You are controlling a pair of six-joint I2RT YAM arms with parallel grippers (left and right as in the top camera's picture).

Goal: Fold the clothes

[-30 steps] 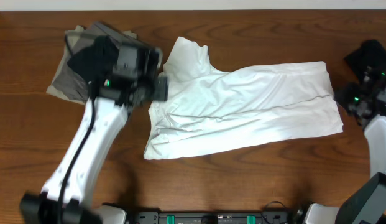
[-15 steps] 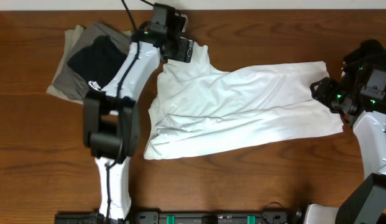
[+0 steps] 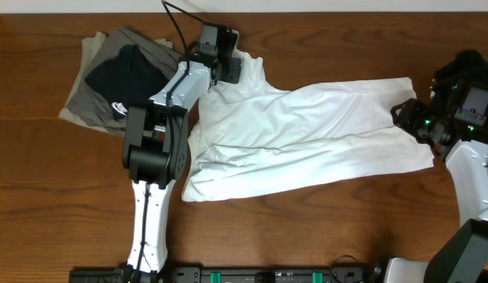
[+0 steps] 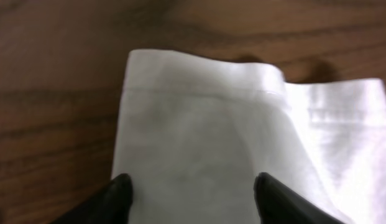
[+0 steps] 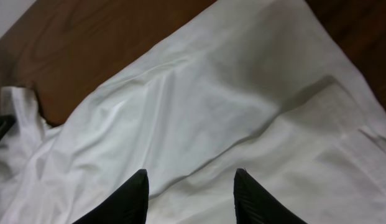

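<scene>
White cloth short-sleeved T-shirt (image 3: pixel 306 134) lies spread and wrinkled across the brown wooden table (image 3: pixel 322 236). Left gripper (image 4: pixel 189 186) sits over the shirt's hemmed far-left corner. Its jaws stand apart and the cloth runs flat beneath and between the tips, unpinched. Right gripper (image 5: pixel 189 183) is at the shirt's right end, jaws also apart, with fabric below and nothing held. Contact with the cloth: cannot tell. Folded grey garment (image 3: pixel 80 98), with a black white-logo garment (image 3: pixel 122 75) on top, lies just left of the shirt.
</scene>
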